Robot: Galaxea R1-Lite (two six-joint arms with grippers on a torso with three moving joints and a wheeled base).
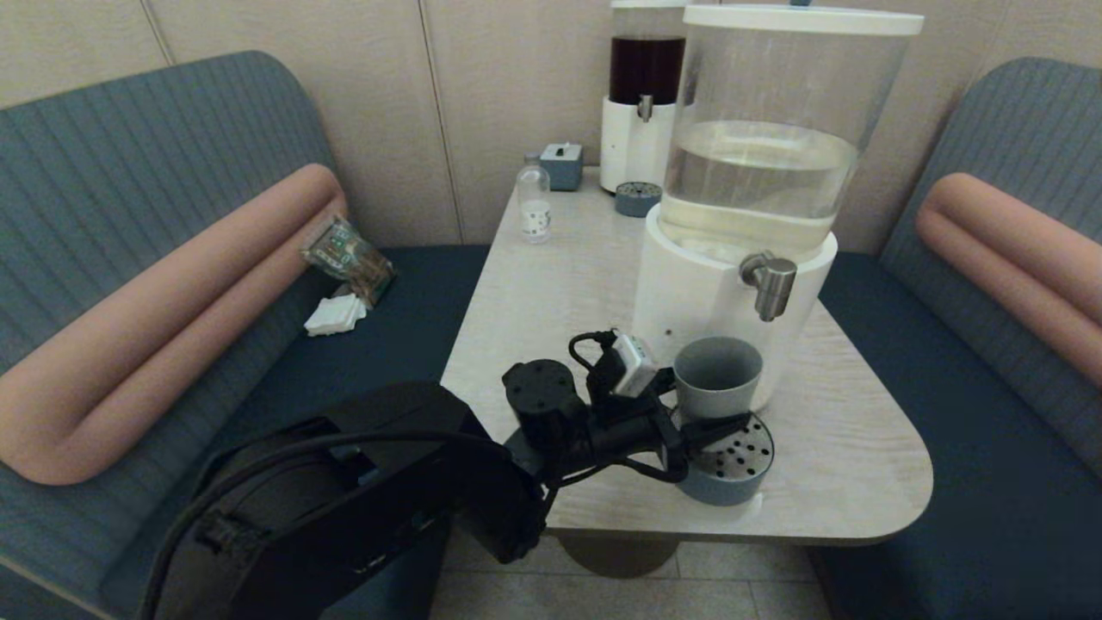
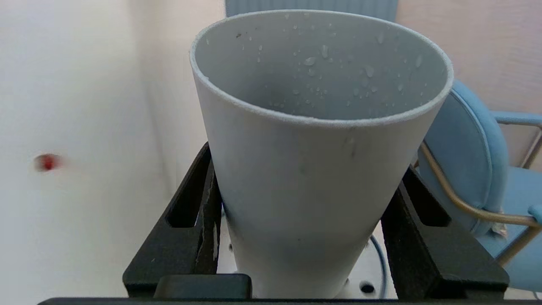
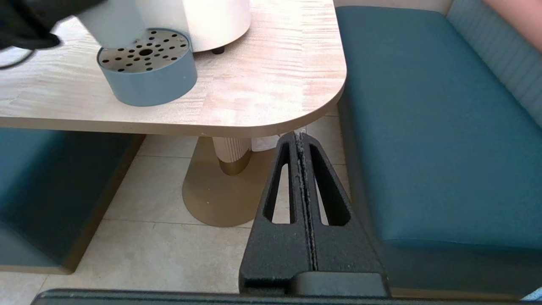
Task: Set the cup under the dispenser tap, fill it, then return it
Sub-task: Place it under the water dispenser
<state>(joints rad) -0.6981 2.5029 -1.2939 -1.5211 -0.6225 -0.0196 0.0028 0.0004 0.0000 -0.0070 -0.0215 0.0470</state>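
Note:
The grey-blue cup [image 1: 717, 376] stands upright over the perforated drip tray [image 1: 740, 456], close against the white base of the big clear-liquid dispenser [image 1: 689, 293]. The steel dispenser tap [image 1: 769, 284] sits above the cup and slightly to its right. My left gripper [image 1: 699, 424] reaches in from the left and is shut on the cup's lower body. In the left wrist view the cup [image 2: 313, 169] fills the space between both black fingers [image 2: 203, 199], with water droplets on its inner wall. My right gripper [image 3: 300, 137] hangs shut and empty below the table's corner.
At the table's far end stand a dark-red-liquid dispenser [image 1: 646, 95], its small drip tray [image 1: 638, 198], a grey box [image 1: 562, 165] and a small clear bottle [image 1: 534, 202]. Blue benches flank the table [image 1: 560, 284]. A packet [image 1: 349, 258] lies on the left bench.

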